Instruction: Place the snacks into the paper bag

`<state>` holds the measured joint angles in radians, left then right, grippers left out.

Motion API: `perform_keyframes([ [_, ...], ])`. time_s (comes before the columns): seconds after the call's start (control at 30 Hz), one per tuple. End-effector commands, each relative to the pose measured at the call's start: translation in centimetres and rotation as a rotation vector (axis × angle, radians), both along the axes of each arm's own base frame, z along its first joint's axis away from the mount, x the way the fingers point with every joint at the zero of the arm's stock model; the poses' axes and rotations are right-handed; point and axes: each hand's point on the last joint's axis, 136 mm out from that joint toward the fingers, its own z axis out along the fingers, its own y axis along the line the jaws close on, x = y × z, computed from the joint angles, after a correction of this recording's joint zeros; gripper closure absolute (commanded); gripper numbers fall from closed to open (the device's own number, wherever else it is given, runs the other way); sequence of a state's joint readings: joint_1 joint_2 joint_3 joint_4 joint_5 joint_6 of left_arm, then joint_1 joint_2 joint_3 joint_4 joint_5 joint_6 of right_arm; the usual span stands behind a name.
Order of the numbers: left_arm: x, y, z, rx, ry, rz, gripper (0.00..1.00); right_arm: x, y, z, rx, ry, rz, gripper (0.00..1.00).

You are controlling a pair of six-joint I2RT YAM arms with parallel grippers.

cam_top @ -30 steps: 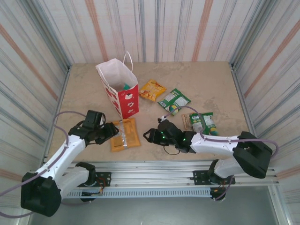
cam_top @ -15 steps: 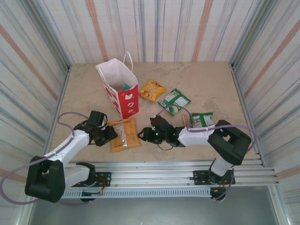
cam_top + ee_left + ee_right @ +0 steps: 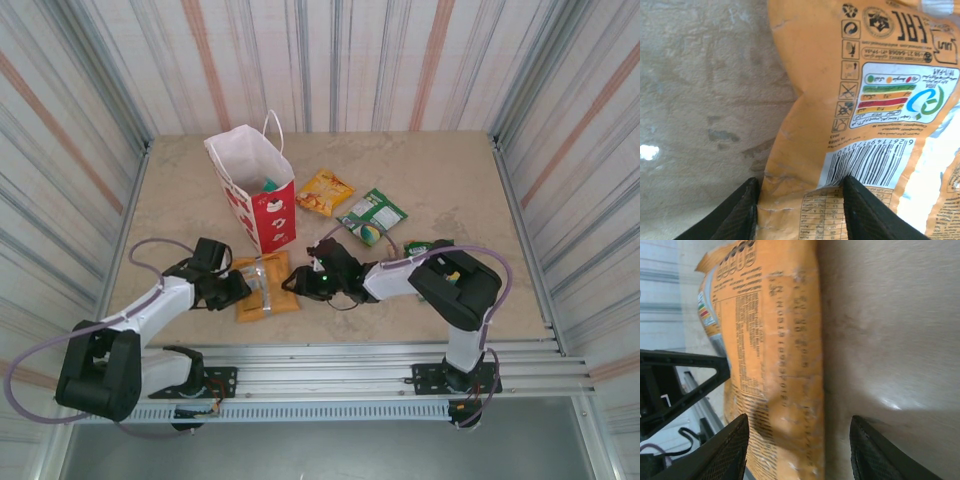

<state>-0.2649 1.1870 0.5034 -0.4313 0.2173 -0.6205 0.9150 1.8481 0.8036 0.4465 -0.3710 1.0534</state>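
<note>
Top external: flat orange foil snack packet (image 3: pixel 267 288) on desk (image 3: pixel 450 180), long axis pointing at red-and-white paper bag (image 3: pixel 256 195) behind. Your left end effector (image 3: pixel 240 289) straddles left edge, grip unclear; right end effector (image 3: pixel 297 283) closing, opposite edge.

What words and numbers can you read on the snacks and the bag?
"EAC": upside-down mark on the orange packet, in the left wrist view.
"6261149170120", as best I can make out: digits beside the barcode on the same packet.
Other print on that packet: too small or blurred to read.
Paper bag: cartoon figures, no words I can read.
Green packet and yellow packet: print too small to read.
</note>
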Motion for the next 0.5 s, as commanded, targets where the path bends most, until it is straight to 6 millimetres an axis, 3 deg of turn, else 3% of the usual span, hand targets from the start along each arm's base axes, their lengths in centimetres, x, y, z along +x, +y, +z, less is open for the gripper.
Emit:
perform_keyframes([
  [0.0, -1.6, 0.3, -1.9, 0.034, 0.067, -0.035, 0.55, -0.5, 0.6, -0.9, 0.014, 0.031, 0.049, 0.45],
  [0.27, -1.6, -0.3, -2.4, 0.024, 0.083, -0.06, 0.56, -0.9, 2.3, -1.2, 0.067, 0.062, 0.103, 0.48],
  [0.47, -1.4, -0.8, -1.8, 0.018, 0.069, -0.068, 0.56, -0.9, 1.8, -0.8, 0.061, 0.042, 0.088, 0.63],
])
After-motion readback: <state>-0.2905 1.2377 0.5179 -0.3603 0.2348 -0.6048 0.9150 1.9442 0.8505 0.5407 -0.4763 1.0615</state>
